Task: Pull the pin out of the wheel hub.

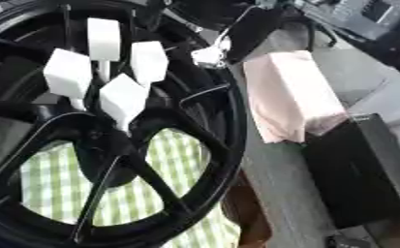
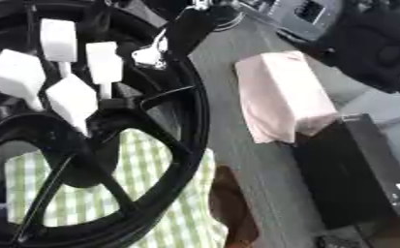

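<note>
Our right hand point(image 1: 250, 25) comes in from the top as a dark, blurred shape above the upper edge of the wheel, and we cannot tell how far open it is or whether it has hold of anything. A small white piece point(image 1: 207, 55) shows right at its lower end, just beside the rim; we cannot make out whether the two touch.

Below and to the left we see the wheel point(image 1: 229, 145), glossy black with thin curved spokes that run from the rim to the hub point(image 1: 101, 140). Four white pins point(image 1: 104, 38) stand out of the hub in a tight cluster, each with a blocky, flat-sided head on a slim white stem, and they are well apart from the hand.

Through the gaps between the spokes we see a green and white checked cloth point(image 1: 179, 155) lying under the wheel. A brown shape point(image 2: 228, 203) shows at the rim's lower right edge.

To the right, on the grey table point(image 1: 275, 193), lies a soft pale pink bundle point(image 1: 292, 92), roughly oblong. Just beside its near end stands a matte black box point(image 1: 364, 169) with square edges; what it holds does not show.
</note>
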